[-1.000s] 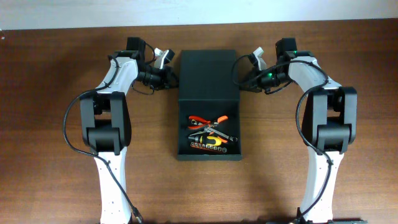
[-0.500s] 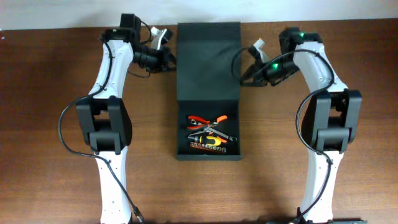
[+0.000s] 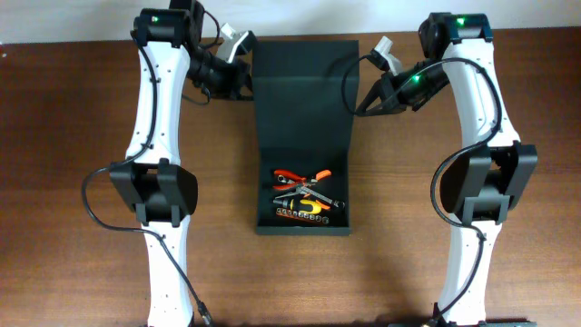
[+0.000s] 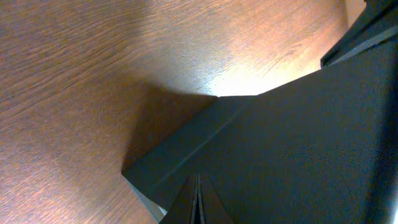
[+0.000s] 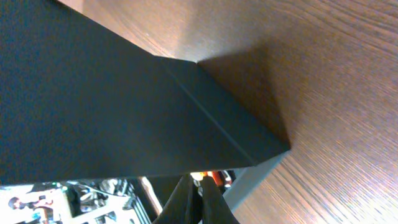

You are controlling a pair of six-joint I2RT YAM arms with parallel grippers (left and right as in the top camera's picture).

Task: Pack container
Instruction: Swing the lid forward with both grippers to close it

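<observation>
The container [image 3: 264,195] is a dark green-black box in the middle of the overhead view. It holds orange-handled pliers [image 3: 304,176], other hand tools and a row of bits. Its hinged lid [image 3: 302,86] stands raised at the far end and tilts up from the hinge. My left gripper [image 3: 248,86] is shut on the lid's left edge; in the left wrist view the fingers [image 4: 199,205] are pressed together against the dark lid [image 4: 298,124]. My right gripper [image 3: 358,102] is shut on the lid's right edge [image 5: 124,106]; its fingers [image 5: 198,200] sit just under that edge.
The brown wooden table [image 3: 73,182] lies around the box. A pale wall edge runs along the back [image 3: 91,18]. Both arms reach in from the near side, left and right of the box.
Both grippers have moved toward the far side and up with the lid's side edges. The lid has risen from lying flat to a steeper tilt. The box and tools have not moved.
</observation>
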